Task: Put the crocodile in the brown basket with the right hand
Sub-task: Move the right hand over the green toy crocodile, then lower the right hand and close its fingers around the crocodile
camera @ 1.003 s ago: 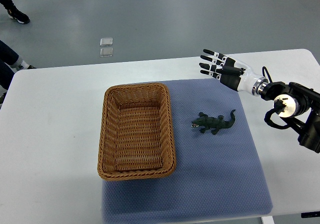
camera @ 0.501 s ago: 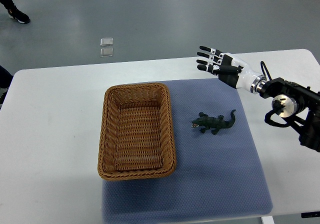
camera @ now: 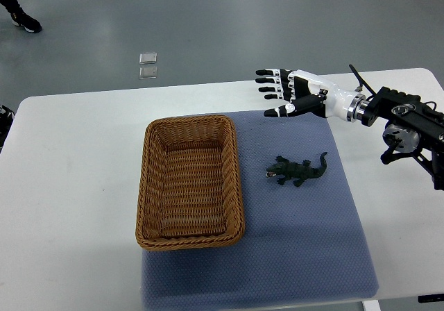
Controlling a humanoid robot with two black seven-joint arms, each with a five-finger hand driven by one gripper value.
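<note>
Your right hand [camera: 295,97] has slid left, upper centre; fingers spread, empty. Crocodile [camera: 297,170] lies below it. Descend off-centre and you'll knock it away from the brown basket [camera: 189,180].

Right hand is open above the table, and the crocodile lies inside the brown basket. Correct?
No. The top view shows the crocodile on the blue mat, right of the brown basket, which is empty. The right hand is open, as stated.
</note>
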